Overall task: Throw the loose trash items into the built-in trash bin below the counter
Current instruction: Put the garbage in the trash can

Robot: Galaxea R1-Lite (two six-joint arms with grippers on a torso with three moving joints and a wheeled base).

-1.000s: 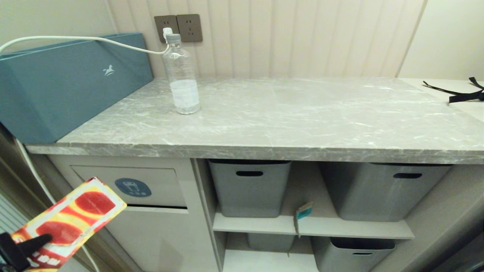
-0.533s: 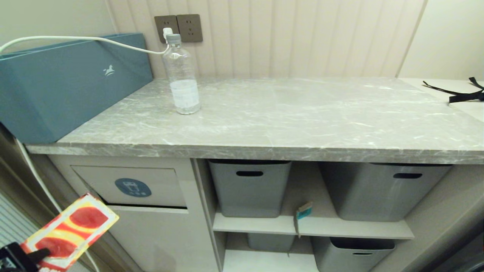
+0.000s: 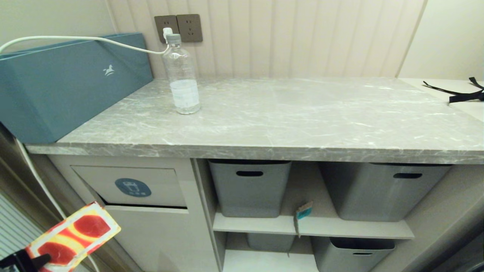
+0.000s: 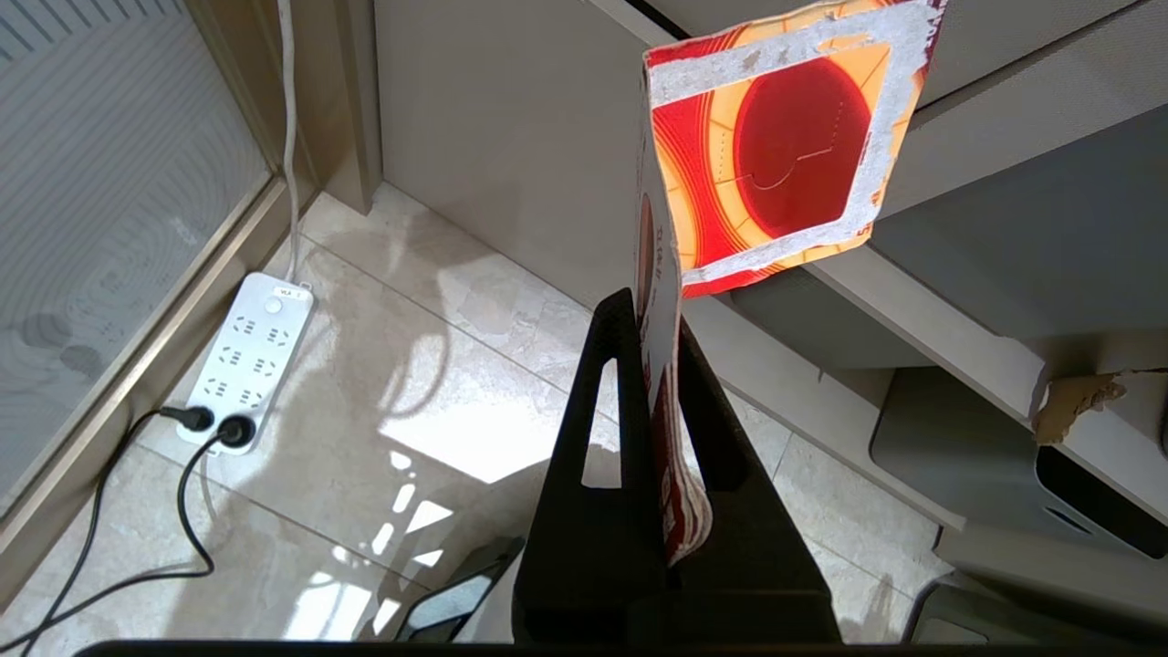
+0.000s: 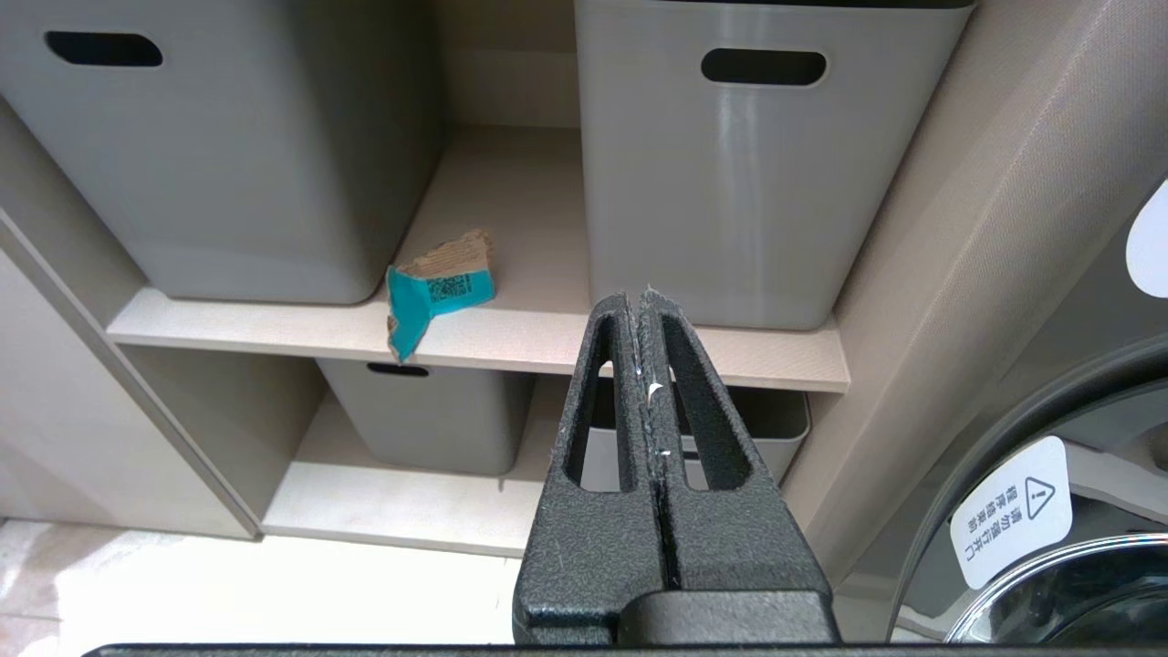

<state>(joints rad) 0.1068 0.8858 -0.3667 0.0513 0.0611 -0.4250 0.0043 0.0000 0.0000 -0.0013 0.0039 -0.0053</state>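
The red-and-yellow snack wrapper is held pinched flat in the left gripper, whose jaws are closed tight on its lower edge. In the head view the wrapper is seen at about seven o'clock, low and off the left corner of the built-in trash bin, its free end pointed up toward the flap's lower left corner but apart from it.

Compared with a second ago, the wrapper is found lower and further toward the bottom left edge of the head view; over the last half second it has been brought slightly further down and toward the cabinet. The flap is seen tilted, with a dark gap along its bottom edge. This is judged to be a realignment before the wrapper is pushed through the flap; nothing has yet been dropped in.

The right gripper is closed on nothing and is kept parked facing the shelves, with the teal paper scrap lying on the shelf edge between two grey tubs. The water bottle stands upright on the tabletop at about eleven o'clock, beside the teal box. Two items are therefore judged still to be collected.
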